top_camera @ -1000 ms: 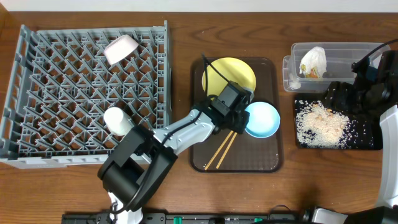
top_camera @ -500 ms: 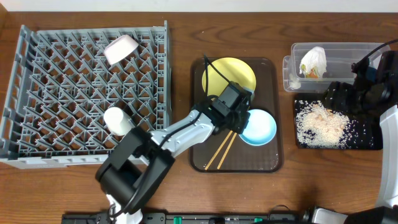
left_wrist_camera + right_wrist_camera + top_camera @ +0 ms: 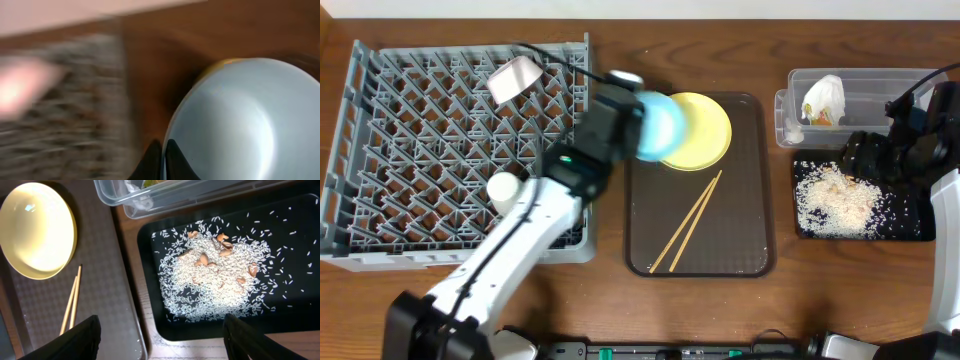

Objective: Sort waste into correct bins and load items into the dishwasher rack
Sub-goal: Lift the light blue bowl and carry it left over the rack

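My left gripper [image 3: 638, 118] is shut on the rim of the light blue bowl [image 3: 660, 127] and holds it in the air between the grey dishwasher rack [image 3: 420, 160] and the yellow plate [image 3: 705, 130]. The left wrist view is blurred; the fingers [image 3: 161, 160] pinch the bowl's rim [image 3: 235, 125]. The chopsticks [image 3: 686, 222] lie on the brown tray. A white bowl [image 3: 514, 78] and a white cup [image 3: 507, 192] sit in the rack. My right gripper [image 3: 160, 340] is open above the black tray [image 3: 150, 255] of rice crumbs [image 3: 215, 280]. The napkin [image 3: 825, 98] lies in the clear tub [image 3: 860, 82].
The dark brown serving tray [image 3: 740, 240] sits mid-table with the plate and chopsticks on it. The clear tub stands behind the black tray [image 3: 910, 228] at the right. The right arm [image 3: 910, 140] hangs over both bins.
My left gripper has lifted the light blue bowl off the brown tray and swung it up and to the left, toward the rack. The right arm has not moved.
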### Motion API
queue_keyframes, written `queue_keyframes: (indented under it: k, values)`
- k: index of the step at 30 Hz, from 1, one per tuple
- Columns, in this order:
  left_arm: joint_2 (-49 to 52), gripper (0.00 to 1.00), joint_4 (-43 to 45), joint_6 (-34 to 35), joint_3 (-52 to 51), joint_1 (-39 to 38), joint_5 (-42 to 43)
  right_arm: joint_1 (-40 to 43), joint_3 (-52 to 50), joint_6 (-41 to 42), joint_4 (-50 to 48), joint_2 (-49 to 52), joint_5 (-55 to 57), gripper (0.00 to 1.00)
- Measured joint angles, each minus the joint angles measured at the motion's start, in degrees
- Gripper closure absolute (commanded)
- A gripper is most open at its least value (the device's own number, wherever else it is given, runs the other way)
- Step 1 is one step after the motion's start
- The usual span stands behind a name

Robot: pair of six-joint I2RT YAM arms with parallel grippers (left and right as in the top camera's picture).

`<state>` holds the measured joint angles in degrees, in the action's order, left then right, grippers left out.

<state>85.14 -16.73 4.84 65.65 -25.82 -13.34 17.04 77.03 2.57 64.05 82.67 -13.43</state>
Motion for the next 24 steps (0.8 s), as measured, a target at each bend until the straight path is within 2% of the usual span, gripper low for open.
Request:
queue_keyframes:
  k: [4,8,17,24]
  values:
    - [-1.2,0.94,1.3,-9.1,0.0,7.5,-12.7,0.0,0.0,0.0,0.0,0.0,0.0,0.24]
    - [-1.2,0.94,4.2,-17.0,0.0,15.8,-19.2,0.0,0.0,0.0,0.0,0.0,0.0,0.24]
    - [-1.1,0.94,11.6,-26.7,0.0,29.9,-24.1,0.0,0.0,0.0,0.0,0.0,0.0,0.25]
    - [1.0,0.94,13.2,-34.7,0.0,32.8,-24.8,0.0,0.0,0.0,-0.2,0.0,0.0,0.25]
